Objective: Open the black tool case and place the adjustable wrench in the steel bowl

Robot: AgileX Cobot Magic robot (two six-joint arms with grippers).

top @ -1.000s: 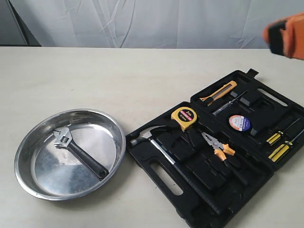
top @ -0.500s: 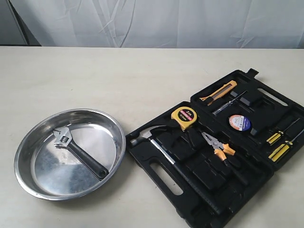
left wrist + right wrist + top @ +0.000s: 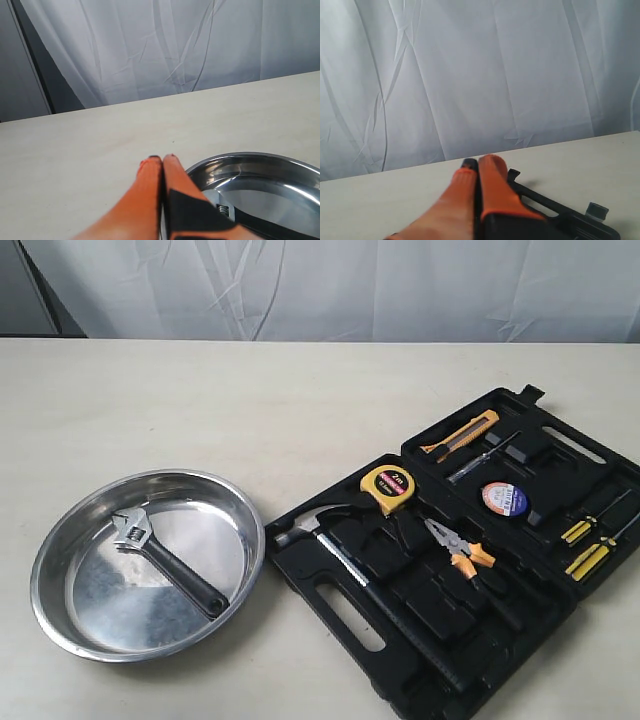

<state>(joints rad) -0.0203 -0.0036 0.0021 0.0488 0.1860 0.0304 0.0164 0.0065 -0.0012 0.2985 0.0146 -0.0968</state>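
The black tool case (image 3: 350, 610) lies wide open on the right of the table, its two halves flat. The adjustable wrench (image 3: 165, 562) rests inside the steel bowl (image 3: 60, 615) at the left, silver head toward the back. Neither gripper shows in the exterior view. In the left wrist view my left gripper (image 3: 162, 158) is shut and empty, its orange fingers pressed together just beside the bowl's rim (image 3: 250, 156), with part of the wrench (image 3: 250, 220) visible behind them. My right gripper (image 3: 480, 161) is shut and empty above an edge of the case (image 3: 555, 207).
The open case holds a claw hammer (image 3: 370, 585), a yellow tape measure (image 3: 388, 489), orange-handled pliers (image 3: 458, 550), a utility knife (image 3: 460, 436), a tape roll (image 3: 503, 499) and screwdrivers (image 3: 592, 540). A white curtain (image 3: 330, 285) backs the table.
Two seconds ago an orange gripper showed at the top right of the exterior view; it has since left that view. The wrench, bowl and case have not moved.
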